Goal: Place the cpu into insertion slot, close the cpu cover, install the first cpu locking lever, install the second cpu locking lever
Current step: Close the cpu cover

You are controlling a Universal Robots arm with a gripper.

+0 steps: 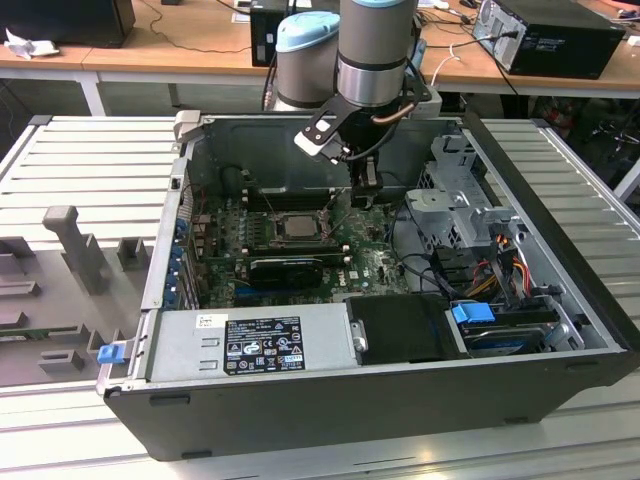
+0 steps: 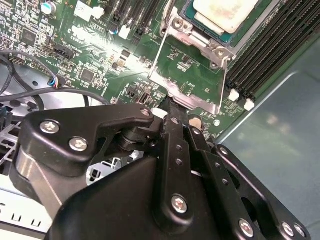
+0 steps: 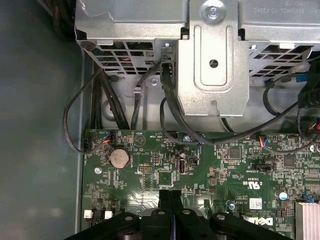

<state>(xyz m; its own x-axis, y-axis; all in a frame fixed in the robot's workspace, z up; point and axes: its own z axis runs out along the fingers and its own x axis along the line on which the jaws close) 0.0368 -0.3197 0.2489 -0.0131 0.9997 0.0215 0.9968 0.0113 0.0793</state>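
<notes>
Green circuit board (image 3: 225, 165), dull square cpu (image 2: 225, 12) in slot (image 2: 189, 31), black gripper (image 3: 170, 194) pinched together.

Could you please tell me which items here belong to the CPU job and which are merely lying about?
Job: cpu, seated in insertion slot; cpu cover, open; gripper, shut, by the cover's edge.
Lying about: power supply; drive cage; coin battery; memory slots.
</notes>
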